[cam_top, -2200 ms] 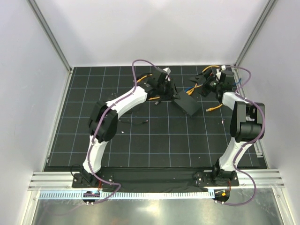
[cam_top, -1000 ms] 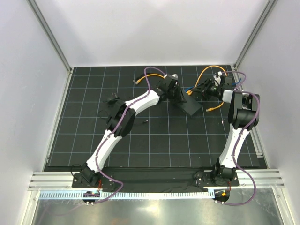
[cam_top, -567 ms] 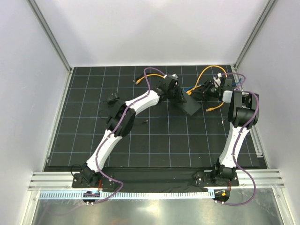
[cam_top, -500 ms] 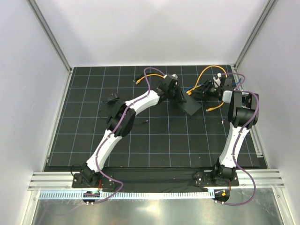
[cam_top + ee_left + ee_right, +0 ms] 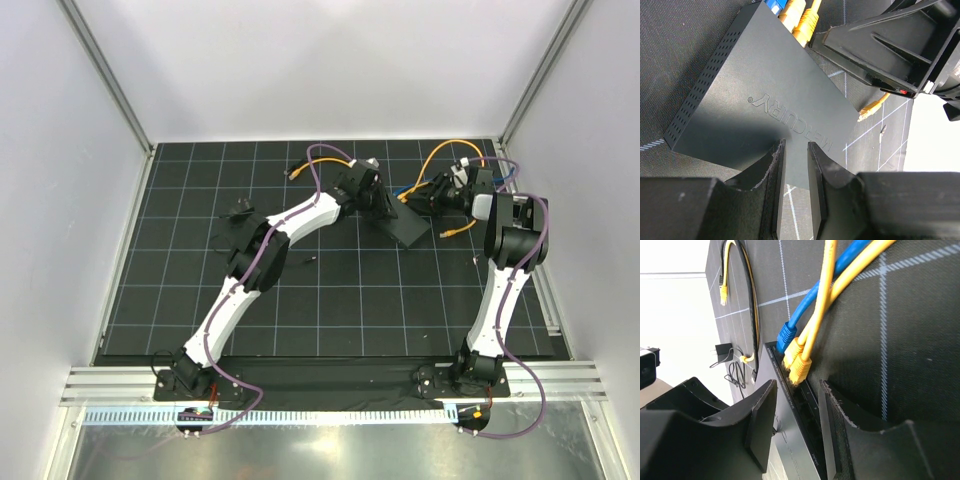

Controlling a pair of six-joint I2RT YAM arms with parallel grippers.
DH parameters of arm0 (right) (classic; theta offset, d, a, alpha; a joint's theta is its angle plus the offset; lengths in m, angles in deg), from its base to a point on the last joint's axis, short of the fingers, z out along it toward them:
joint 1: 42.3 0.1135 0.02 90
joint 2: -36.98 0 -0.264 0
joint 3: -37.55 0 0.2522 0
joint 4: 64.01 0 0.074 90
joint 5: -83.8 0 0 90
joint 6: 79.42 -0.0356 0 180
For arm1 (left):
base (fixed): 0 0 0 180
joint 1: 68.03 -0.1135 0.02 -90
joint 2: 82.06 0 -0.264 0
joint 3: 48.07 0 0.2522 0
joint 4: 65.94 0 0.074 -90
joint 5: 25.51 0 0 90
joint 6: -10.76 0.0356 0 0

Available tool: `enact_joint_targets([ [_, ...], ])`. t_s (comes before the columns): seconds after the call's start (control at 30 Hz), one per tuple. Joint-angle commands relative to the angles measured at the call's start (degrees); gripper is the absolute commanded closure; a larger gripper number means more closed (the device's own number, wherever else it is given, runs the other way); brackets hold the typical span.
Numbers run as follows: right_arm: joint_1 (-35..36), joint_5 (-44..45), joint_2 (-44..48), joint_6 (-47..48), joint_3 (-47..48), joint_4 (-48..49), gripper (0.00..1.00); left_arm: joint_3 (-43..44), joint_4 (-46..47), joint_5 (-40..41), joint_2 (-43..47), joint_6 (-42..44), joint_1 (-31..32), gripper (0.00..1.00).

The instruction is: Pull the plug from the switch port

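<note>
While both arms reach across the surface (image 5: 330, 300), we see from above the black switch (image 5: 408, 230) between the left claw (image 5: 382, 204) and the right claw (image 5: 437, 196). At the left wrist, its fingers (image 5: 774, 197) stand barely parted, empty, over the switch's lid. At the right wrist, the claw gapes wider, holding nothing, before the switch ports (image 5: 801, 402), where two yellow plugs (image 5: 801, 369) and a blue plug (image 5: 786, 333) sit.

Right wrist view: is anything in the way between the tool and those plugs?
Nothing visible. The right tool, open, points straight at the nearest yellow plug in the switch. The other yellow plug and the blue plug sit tight beside it, which could crowd the grasp.
</note>
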Motion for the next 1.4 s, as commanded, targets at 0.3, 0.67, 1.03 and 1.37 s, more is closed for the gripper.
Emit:
enact_joint_targets([
  [0.3, 1.6, -2.78, -2.58, 4.35, 4.73, -3.81, 0.57, 1.04, 0.73, 0.73, -0.4, -0.33, -0.07, 0.73],
  [0.67, 1.6, -2.26, -3.45, 5.24, 5.08, -6.01, 0.66, 0.6, 0.82, 0.73, -0.32, -0.25, -0.07, 0.73],
  [1.03, 1.52, -1.11, -4.33, 3.48, 4.9, -6.01, 0.71, -0.02, 0.73, 0.73, 0.04, -0.16, -0.07, 0.73],
  [1.37, 2.04, -1.73, -5.74, -1.44, 4.46, -0.92, 0.87, -0.37, 0.82, 0.56, -0.05, -0.42, -0.07, 0.73],
])
